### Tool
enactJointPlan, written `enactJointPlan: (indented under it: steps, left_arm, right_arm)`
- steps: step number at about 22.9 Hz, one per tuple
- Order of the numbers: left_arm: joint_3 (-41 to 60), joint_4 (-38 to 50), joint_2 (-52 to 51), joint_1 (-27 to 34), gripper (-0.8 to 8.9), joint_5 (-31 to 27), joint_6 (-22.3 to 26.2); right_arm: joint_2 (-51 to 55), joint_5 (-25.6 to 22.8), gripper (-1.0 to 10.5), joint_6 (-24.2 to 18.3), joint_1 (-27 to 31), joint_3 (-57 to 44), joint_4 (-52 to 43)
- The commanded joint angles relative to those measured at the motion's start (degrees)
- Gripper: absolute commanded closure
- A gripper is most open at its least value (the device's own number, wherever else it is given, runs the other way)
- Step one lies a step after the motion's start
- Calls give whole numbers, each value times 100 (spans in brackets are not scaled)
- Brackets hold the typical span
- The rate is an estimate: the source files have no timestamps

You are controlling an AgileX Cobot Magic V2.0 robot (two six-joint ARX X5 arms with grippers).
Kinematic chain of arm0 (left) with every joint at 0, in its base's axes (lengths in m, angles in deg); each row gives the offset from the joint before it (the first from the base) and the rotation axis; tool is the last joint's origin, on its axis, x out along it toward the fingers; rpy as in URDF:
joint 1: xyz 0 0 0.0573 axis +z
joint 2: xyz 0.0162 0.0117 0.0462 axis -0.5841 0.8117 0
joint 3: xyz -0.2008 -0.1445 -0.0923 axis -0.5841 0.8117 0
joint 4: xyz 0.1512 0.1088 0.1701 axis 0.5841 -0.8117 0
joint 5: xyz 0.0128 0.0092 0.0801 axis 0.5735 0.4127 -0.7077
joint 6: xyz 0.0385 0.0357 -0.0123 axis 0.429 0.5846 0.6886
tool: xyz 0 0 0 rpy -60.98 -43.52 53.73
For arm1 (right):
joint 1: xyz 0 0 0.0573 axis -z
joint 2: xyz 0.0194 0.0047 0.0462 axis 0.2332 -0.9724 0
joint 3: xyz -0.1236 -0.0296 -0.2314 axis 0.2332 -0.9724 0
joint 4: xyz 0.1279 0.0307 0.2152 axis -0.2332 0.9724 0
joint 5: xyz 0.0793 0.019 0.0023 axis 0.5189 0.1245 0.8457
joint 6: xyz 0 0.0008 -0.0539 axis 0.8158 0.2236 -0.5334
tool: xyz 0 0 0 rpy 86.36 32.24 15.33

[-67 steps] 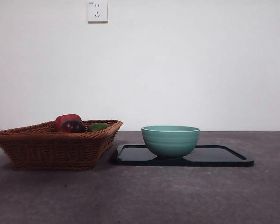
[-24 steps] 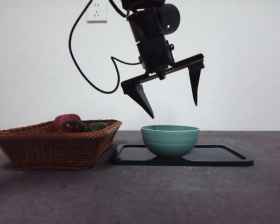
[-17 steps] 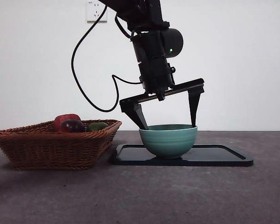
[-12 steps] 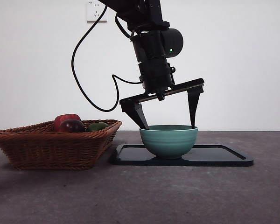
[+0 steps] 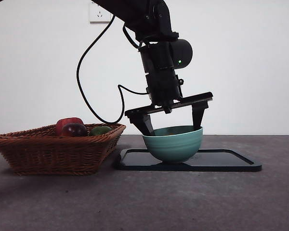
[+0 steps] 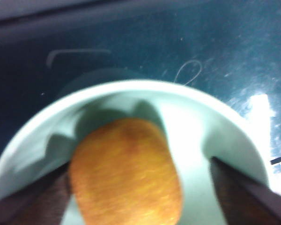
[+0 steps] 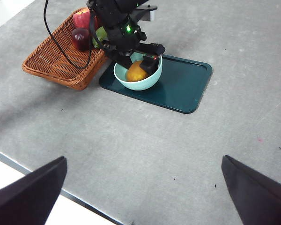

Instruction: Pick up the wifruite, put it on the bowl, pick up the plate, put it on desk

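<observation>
Wifruite (image 6: pixel 125 172) sits in the bowl (image 5: pixel 173 144) on the tray (image 5: pixel 231 161), left gripper (image 5: pixel 171 124) jaws spread wide inside the tilted bowl, right gripper (image 7: pixel 140 187) parked open; you risk tipping the bowl if a jaw drags the rim.

Grey desk (image 5: pixel 149 202): basket (image 5: pixel 58 149), tray (image 5: pixel 226 161).
</observation>
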Motion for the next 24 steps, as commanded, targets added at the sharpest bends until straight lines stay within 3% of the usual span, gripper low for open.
enactJointPlan:
  steps: [1,3,9,17,24]
  left_arm:
    - [-181,72,223,-77,441,-13,-35]
    - [-181,81,223,-77,509,-20,-35]
    - [-181,129,225,-77,576,-149,20]
    - [-299,42,223,-61,579,-144,127]
    - [-1464,-697,223,-61,578,-146,660]
  right_arm:
    - [-11,4,367,0,-31,61,420]
    - [-11,4,367,-2,-31,61,420]
    - [-11,4,367,-2,-31,61,420]
    - [-11,4,367,-2,-31,61,420]
    - [-11,2,367,-2,-31,61,420]
